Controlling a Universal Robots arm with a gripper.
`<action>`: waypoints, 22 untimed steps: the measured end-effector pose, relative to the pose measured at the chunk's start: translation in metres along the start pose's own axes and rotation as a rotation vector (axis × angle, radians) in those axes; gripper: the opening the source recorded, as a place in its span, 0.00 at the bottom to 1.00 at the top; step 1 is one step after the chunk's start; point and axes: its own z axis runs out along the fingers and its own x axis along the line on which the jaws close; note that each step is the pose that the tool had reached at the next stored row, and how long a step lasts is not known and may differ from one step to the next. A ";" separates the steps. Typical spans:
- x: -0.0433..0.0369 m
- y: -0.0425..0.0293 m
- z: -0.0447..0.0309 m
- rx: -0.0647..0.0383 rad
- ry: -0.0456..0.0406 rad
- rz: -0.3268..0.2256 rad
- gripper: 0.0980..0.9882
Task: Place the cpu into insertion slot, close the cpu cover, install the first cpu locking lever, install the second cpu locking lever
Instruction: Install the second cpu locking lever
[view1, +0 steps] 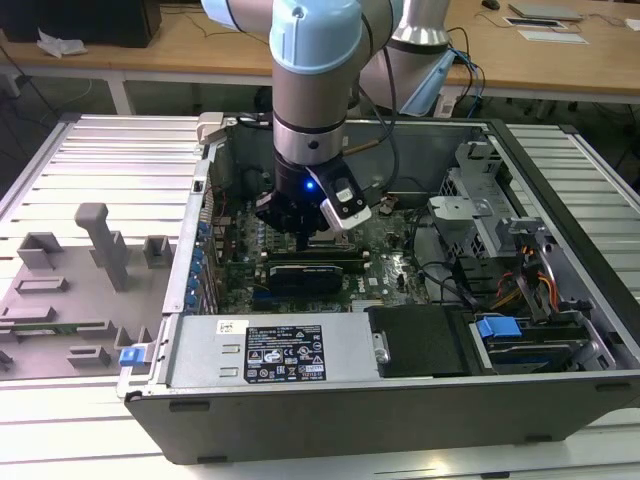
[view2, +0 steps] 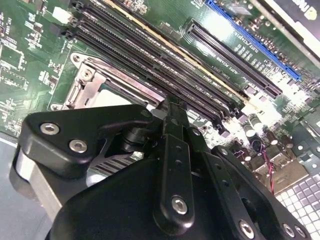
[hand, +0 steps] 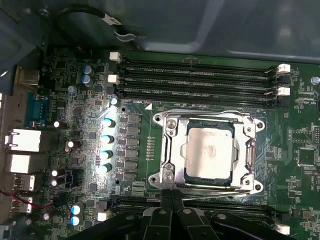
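Exterior view: arm reaches down into an open PC case (view1: 560, 260) lying on a slatted table (view1: 110, 170). Gripper (view1: 303, 238) sits low over the green board (view1: 390, 262), near the middle of the case. A grey fixture block (view1: 70, 290) lies on the table at the exterior view's left.

Second wrist view: black gripper fingers (view2: 172, 150) are pressed together, nothing visible between them. The tip stands at the edge of the slot (view2: 90, 85), between it and the long memory slots (view2: 165, 65). A pale patch of the cpu (view2: 111, 96) shows just past the gripper body.

First wrist view: cpu (hand: 209, 154) lies flat in the slot (hand: 165, 150), silver top up. Cover (hand: 241, 150) is down around it, chip showing through its window. A thin lever (hand: 220, 194) runs along the slot edge nearest the gripper (hand: 172, 197); the closed fingertips touch or nearly touch it, cannot tell which.
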 end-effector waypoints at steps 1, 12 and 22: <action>0.0008 -0.0005 0.0003 -0.001 -0.0004 0.002 0.01; 0.0127 -0.0007 0.0070 -0.043 -0.0051 0.028 0.01; 0.0134 0.0011 0.0116 -0.063 -0.0067 0.034 0.01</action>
